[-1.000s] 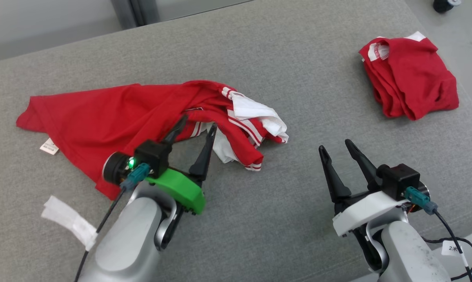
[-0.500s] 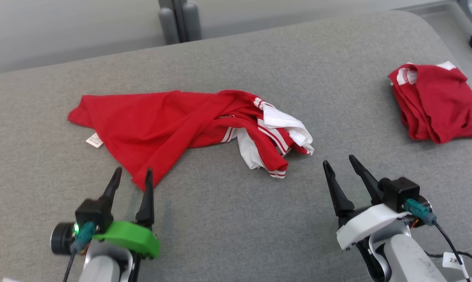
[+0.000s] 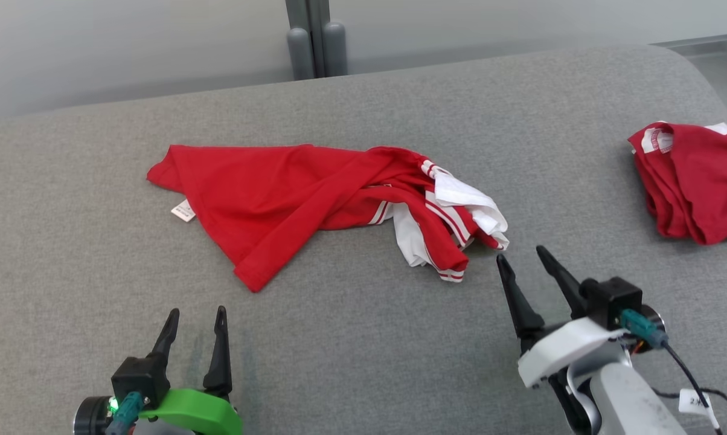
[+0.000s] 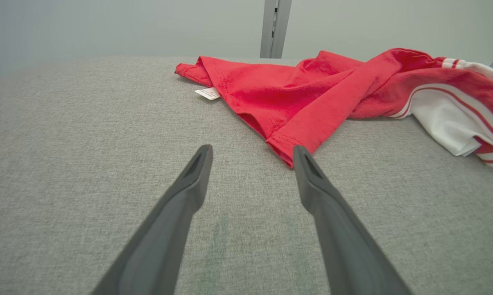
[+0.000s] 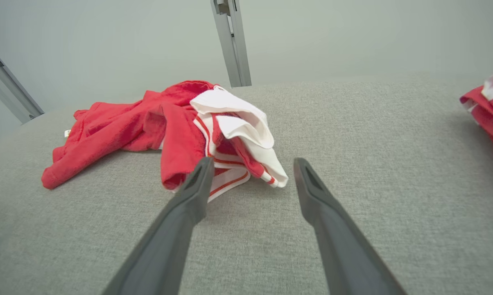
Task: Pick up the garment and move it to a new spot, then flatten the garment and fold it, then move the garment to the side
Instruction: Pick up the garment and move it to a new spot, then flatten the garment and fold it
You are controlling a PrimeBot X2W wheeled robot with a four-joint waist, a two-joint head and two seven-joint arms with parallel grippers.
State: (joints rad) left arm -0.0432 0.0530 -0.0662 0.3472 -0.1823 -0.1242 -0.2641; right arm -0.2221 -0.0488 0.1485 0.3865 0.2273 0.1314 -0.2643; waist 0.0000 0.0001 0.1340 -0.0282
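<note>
A red garment (image 3: pixel 291 193) with white striped sleeves lies crumpled on the grey surface (image 3: pixel 363 350), stretched left to right, a white label at its left edge. In the left wrist view the garment (image 4: pixel 312 94) has a red corner just beyond my right-hand fingertip. The right wrist view has the garment (image 5: pixel 173 123) bunched ahead and to the left. My left gripper (image 3: pixel 197 314) stands open near the front left, short of the cloth and holding nothing. My right gripper (image 3: pixel 520 254) is open too, just right of the white sleeve end, empty.
A second red garment (image 3: pixel 695 181) lies folded at the far right edge of the grey surface; it shows as the folded garment (image 5: pixel 490 110) at the right wrist view's right edge. A grey post (image 3: pixel 312 42) stands behind the surface against a pale wall.
My left gripper has drawn back from the garment's lower part toward the front left. The camera has turned, shifting the whole scene rightward. The right gripper has moved a little.
</note>
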